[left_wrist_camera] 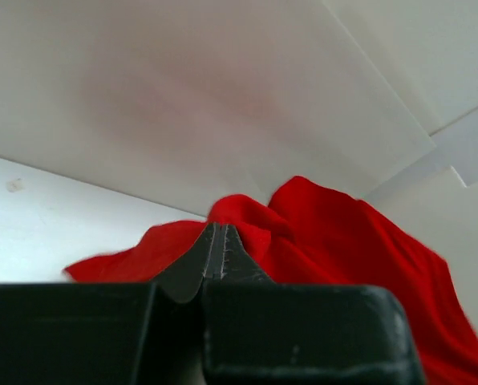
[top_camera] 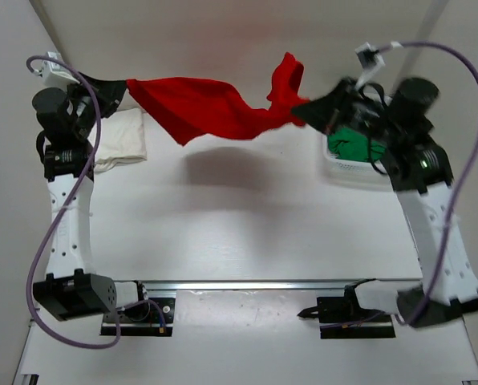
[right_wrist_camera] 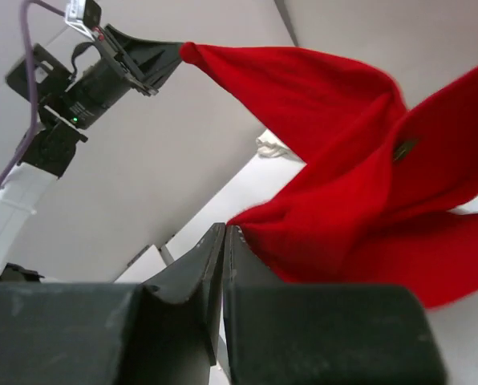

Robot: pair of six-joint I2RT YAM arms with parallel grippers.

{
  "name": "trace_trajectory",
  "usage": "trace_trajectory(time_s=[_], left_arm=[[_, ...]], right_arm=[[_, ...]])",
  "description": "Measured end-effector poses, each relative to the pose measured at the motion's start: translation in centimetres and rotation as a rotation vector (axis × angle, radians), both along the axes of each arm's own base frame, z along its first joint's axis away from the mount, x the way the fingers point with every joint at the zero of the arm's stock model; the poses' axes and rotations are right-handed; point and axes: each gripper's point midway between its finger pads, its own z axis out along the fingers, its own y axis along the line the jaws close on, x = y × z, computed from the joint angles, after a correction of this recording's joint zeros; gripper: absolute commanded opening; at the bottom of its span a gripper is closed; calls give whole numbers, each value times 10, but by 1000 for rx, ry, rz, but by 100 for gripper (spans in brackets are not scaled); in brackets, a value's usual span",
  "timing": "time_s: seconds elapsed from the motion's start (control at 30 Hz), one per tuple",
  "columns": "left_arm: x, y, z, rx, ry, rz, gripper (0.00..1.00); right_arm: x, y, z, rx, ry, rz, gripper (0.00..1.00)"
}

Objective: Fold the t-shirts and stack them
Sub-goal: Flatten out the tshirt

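The left gripper [top_camera: 125,87] was clamped shut on one end of the red t-shirt [top_camera: 215,108], its jaws pressed together on a pinch of cloth. The right gripper [top_camera: 307,108] was closed in the same way on the other end. Between the two grippers the shirt hung in the air, clear of the desk [top_camera: 247,241], sagging and twisted along its length, with one loose flap standing up just beyond the right gripper. It was neither spread flat nor folded.

Just beside the left gripper, towards the arm bases, the white t-shirt [top_camera: 123,140] lay on the desk folded into a flat rectangle. Under the right gripper and slightly towards its arm's base, the green t-shirt [top_camera: 353,144] sat bunched inside the white mesh basket [top_camera: 359,172], apparently not yet taken out.

As a judgement, the task was at most about a third done. The white shirt may have served as the bottom of the stack, the red one needed laying out, folding and placing on it, and the green one remained entirely to do
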Motion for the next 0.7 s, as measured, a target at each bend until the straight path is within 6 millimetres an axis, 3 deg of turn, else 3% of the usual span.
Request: trace_trajectory(time_s=[0.07,0.13,0.2,0.27,0.37,0.43,0.47,0.53,0.57,0.6,0.63,0.7], left_arm=[[-12,2,-2,19,-21,22,0],[-20,4,-21,35,-12,54,0],[-26,6,-55,50,28,92,0],[-29,7,-98,61,90,115,0],[-38,9,-185,54,235,144,0],[-52,13,-251,6,352,162,4],[-61,16,-284,-22,411,178,11],[-83,23,-342,-71,530,220,27],[-96,27,-367,-107,594,246,37],[-106,32,-385,-144,642,270,61],[-112,41,-395,-190,665,304,67],[-117,60,-398,-255,671,367,66]], right_arm=[[-24,-13,-20,0,8,-16,0],[-36,-29,-40,1,14,-60,0],[-36,-43,-73,-8,51,-93,1],[-19,-54,-116,-23,125,-133,0],[5,-63,-220,-55,327,-189,0],[7,-66,-318,-80,543,-218,0],[-2,-68,-369,-89,664,-235,0],[-26,-73,-439,-101,874,-266,0],[-36,-76,-462,-108,956,-283,0],[-41,-79,-477,-114,1016,-297,0],[-40,-80,-483,-114,1036,-309,0],[-26,-83,-482,-113,1006,-333,11]])
